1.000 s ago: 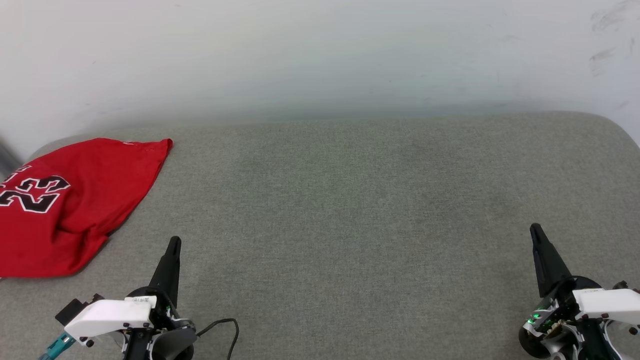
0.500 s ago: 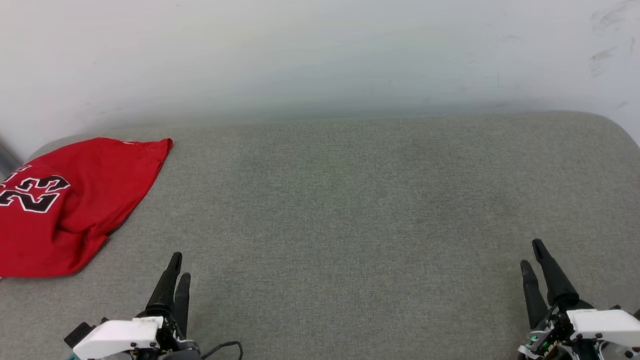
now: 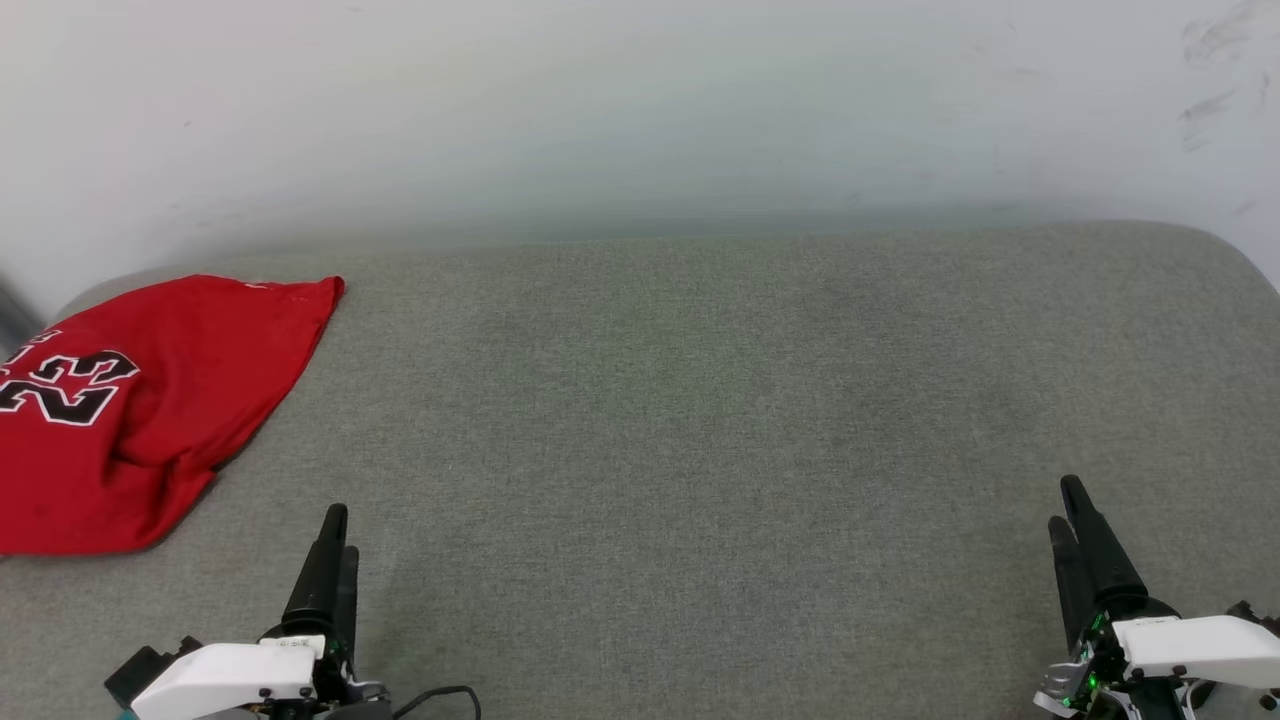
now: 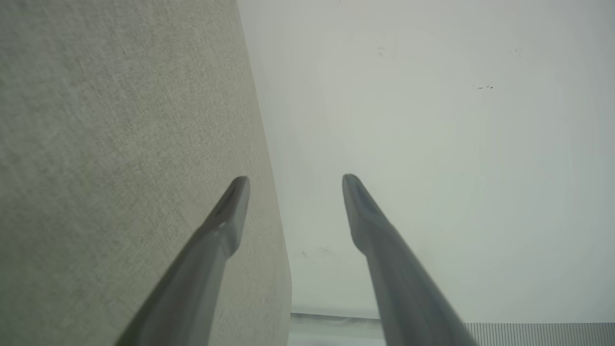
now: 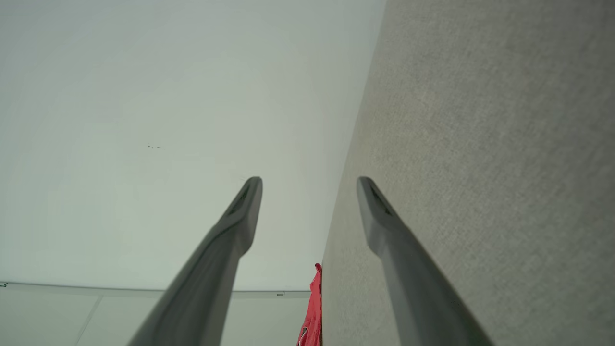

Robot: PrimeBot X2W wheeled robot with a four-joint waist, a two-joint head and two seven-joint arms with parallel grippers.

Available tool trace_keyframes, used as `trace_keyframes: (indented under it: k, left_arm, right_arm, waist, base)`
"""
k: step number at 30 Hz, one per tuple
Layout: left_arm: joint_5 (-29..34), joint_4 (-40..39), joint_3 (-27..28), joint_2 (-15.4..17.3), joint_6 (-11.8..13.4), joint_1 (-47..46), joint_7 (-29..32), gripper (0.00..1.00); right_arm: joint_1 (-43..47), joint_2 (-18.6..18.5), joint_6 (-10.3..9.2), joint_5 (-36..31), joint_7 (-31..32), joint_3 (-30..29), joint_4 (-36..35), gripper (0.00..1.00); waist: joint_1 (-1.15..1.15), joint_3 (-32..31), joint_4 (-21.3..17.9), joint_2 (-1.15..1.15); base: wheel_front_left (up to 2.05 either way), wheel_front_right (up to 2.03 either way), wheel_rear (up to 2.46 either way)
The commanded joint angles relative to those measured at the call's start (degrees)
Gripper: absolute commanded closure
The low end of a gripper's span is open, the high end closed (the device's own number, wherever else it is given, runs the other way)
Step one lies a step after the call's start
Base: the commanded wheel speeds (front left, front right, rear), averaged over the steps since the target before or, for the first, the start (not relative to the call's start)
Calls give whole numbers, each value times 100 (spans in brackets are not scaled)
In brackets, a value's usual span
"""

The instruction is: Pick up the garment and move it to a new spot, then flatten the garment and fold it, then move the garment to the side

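The garment is red with black, white-outlined "23"; the cushion looks mottled grey-green.

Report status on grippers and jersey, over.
Left gripper and right gripper open, empty. Garment lies rumpled at left end of grey surface, untouched. No obstacle seen.

Crumpled red garment with black "23", far left

Grey woven-fabric pad lay flat, far corners rounded. White wall rose directly behind pad's far edge. Dark scuff marks sat on wall above pad's far right corner; few tiny specks elsewhere on wall
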Motion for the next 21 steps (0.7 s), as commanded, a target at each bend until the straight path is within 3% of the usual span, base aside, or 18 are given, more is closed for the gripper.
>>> trace_keyframes:
  k: [1, 10, 17, 21]
  left_arm:
    - [140, -131, 59, 18, -8, -21, -55, 0]
    - [964, -314, 483, 22, -10, 2, -273, 0]
    - [1727, -731, 702, 26, -1, -36, -430, 0]
    - [2253, -1101, 669, 27, 162, 4, -515, 0]
  right_arm:
    - [-67, -4, 9, -207, -60, 11, -162, 0]
    - [-70, -4, 9, -1502, -278, 9, -412, 0]
    - [-139, -4, 10, -2865, -436, 211, -913, 0]
    - [-187, -4, 10, -3636, -522, 323, -1281, 0]
  waist:
    - [0, 2, 0, 0]
    - [0, 11, 5, 0]
    - [0, 29, 11, 0]
    - [0, 46, 9, 0]
  base:
    - [0, 0, 0]
    - [0, 0, 0]
    - [0, 0, 0]
    - [0, 0, 0]
